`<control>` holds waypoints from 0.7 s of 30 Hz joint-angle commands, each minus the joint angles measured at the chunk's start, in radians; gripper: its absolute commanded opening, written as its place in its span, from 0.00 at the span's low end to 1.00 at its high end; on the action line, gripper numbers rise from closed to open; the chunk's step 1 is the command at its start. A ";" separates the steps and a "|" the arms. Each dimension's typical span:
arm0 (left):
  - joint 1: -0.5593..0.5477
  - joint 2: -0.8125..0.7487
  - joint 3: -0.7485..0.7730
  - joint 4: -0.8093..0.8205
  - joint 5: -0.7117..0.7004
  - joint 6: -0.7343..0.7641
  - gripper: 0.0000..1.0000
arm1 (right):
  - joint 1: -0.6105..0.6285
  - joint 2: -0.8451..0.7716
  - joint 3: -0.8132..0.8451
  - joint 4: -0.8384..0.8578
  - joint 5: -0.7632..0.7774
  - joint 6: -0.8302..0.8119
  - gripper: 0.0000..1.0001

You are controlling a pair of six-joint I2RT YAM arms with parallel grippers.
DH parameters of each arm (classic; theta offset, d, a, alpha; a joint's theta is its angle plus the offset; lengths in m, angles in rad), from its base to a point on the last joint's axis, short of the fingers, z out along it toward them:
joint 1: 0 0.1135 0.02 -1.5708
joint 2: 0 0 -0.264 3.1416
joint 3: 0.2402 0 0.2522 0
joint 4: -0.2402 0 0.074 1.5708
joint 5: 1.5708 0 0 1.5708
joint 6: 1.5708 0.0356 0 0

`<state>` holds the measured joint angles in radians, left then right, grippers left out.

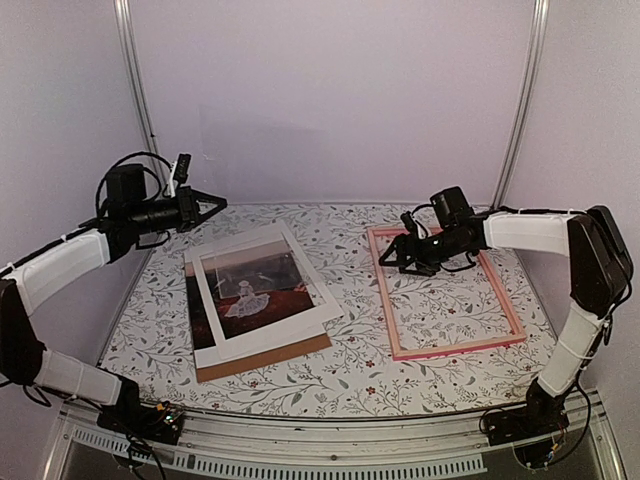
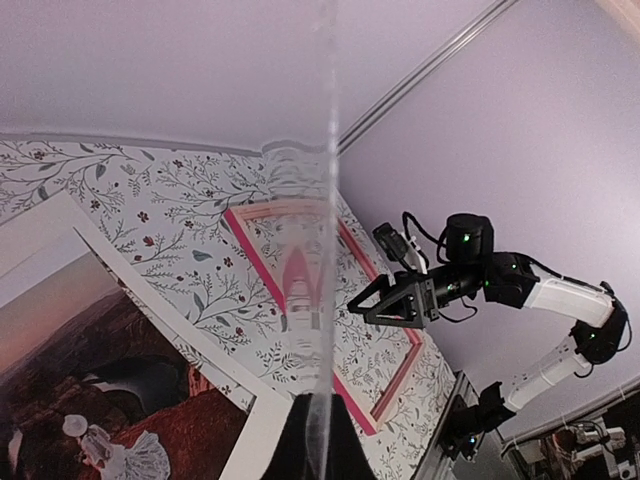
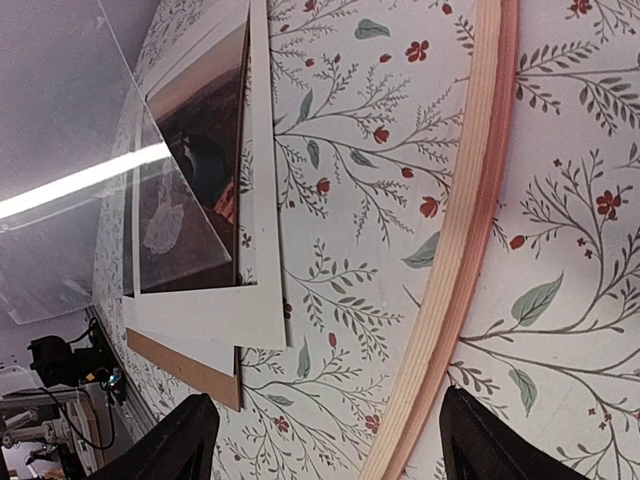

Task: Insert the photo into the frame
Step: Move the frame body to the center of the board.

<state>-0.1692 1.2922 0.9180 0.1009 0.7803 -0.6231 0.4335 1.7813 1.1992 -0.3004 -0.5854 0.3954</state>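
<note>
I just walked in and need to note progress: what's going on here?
The left gripper has its jaws shut on a clear pane, holding it tilted above the photo. The photo lies under a white card and on a brown board on the table's left side. The right gripper hovers with jaws open over the left side of the pink frame, which lies empty on the right. The photo is not yet in the frame.

A clear sheet (image 3: 60, 150) slants over the photo (image 2: 120, 400), left of the frame (image 1: 460, 346).
</note>
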 commanded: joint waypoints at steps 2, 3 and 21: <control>0.000 -0.080 0.083 -0.168 -0.039 0.090 0.00 | 0.075 -0.029 -0.077 -0.092 0.214 -0.007 0.80; 0.001 -0.091 0.090 -0.179 -0.046 0.097 0.00 | 0.086 -0.028 -0.089 -0.097 0.238 0.003 0.80; 0.000 -0.155 0.135 -0.227 -0.100 0.099 0.00 | 0.318 -0.039 -0.228 -0.072 0.374 0.150 0.79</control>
<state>-0.1692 1.1648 1.0039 -0.1349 0.6876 -0.5415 0.7040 1.7546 0.9985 -0.3862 -0.2523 0.4965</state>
